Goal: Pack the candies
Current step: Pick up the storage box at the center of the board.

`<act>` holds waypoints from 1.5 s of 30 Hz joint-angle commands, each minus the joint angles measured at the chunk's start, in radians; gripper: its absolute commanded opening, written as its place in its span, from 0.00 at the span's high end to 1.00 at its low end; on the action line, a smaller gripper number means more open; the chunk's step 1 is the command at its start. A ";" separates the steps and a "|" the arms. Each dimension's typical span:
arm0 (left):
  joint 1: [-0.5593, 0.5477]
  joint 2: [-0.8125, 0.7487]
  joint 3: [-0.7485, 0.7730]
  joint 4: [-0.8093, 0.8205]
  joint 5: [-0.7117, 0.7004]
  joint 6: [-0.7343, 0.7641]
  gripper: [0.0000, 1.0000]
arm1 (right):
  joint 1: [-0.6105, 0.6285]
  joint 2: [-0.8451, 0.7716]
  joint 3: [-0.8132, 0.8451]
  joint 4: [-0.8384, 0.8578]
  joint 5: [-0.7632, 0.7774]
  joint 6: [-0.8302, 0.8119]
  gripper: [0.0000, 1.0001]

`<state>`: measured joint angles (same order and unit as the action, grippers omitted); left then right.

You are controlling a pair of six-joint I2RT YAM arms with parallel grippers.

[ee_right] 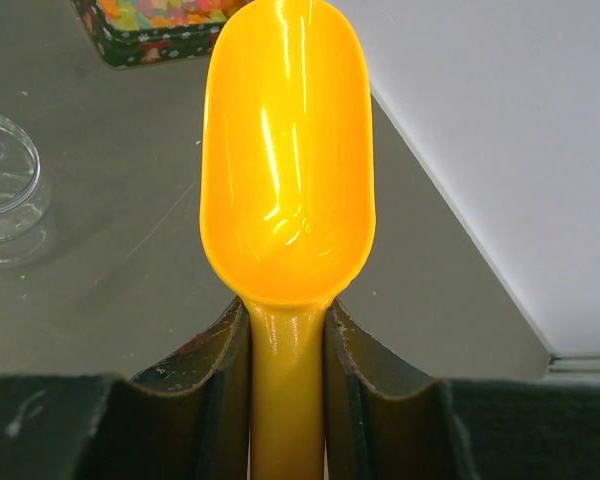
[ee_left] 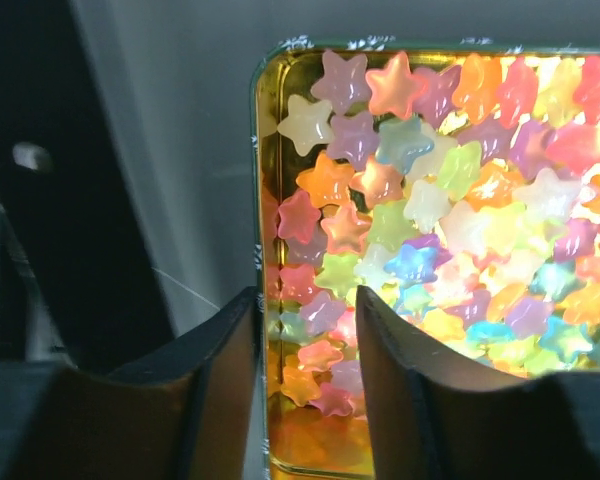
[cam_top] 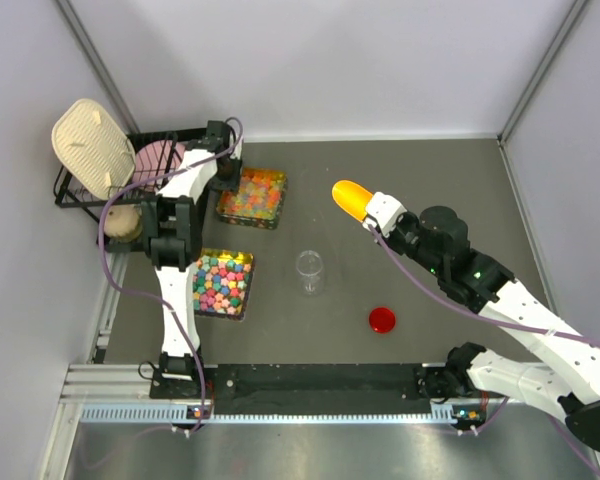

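Scoop [ee_right: 285,150], glossy orange, pinched in right gripper [ee_right: 285,320]; left gripper [ee_left: 305,300] half-open astride tin [ee_left: 265,180] of star candies [ee_left: 430,200]

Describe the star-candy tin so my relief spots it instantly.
Find the black wire rack in the far-left corner. Of two open tins beside it, take the farther tin, under the left gripper. Its candies are small translucent stars; the nearer tin holds chunkier, opaque ones.
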<state>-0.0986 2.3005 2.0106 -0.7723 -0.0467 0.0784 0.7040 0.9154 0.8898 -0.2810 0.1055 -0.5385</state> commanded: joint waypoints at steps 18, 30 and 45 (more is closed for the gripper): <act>-0.033 -0.013 0.103 -0.041 0.077 -0.071 0.38 | -0.006 -0.018 -0.006 0.029 -0.009 0.014 1.00; -0.032 0.051 0.171 -0.039 -0.014 -0.031 0.38 | -0.008 -0.007 -0.011 0.028 -0.015 0.009 1.00; -0.020 0.096 0.189 -0.013 -0.090 0.001 0.57 | -0.006 -0.006 -0.012 0.029 -0.020 0.009 1.00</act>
<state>-0.1261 2.3863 2.1597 -0.8101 -0.0982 0.0616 0.7040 0.9184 0.8745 -0.2848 0.0948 -0.5385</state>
